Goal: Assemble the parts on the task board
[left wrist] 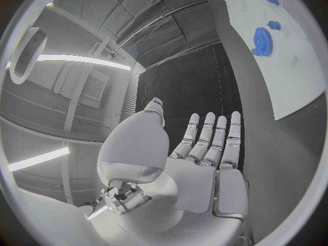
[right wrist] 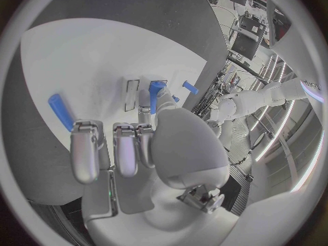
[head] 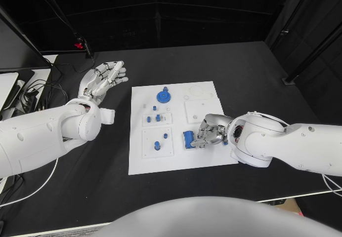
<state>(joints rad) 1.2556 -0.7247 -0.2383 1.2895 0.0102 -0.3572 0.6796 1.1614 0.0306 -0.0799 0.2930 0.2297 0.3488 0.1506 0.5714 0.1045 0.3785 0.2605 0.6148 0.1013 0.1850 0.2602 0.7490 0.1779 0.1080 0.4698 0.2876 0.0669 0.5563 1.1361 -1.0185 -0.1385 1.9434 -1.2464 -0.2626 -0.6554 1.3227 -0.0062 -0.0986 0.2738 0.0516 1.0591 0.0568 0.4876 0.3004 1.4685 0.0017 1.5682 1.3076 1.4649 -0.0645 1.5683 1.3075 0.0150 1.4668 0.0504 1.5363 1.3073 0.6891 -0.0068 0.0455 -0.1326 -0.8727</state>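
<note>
Here the task board point(head: 178, 163) holds small blue parts point(head: 157, 118).

Open black table point(head: 214, 64) beyond and left of the task board point(head: 178, 163). Right hand point(head: 208, 134) crowding the board's near-right quarter over a blue part point(head: 188, 139), perhaps touching it. Left hand point(head: 103, 79) raised, well clear at far left.

White arms point(head: 43, 136) — silver hands point(head: 103, 79)

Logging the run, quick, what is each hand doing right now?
Left hand: open, holding nothing, off the task board.
Right hand: over the board by a blue part; grip cannot be told.
</note>
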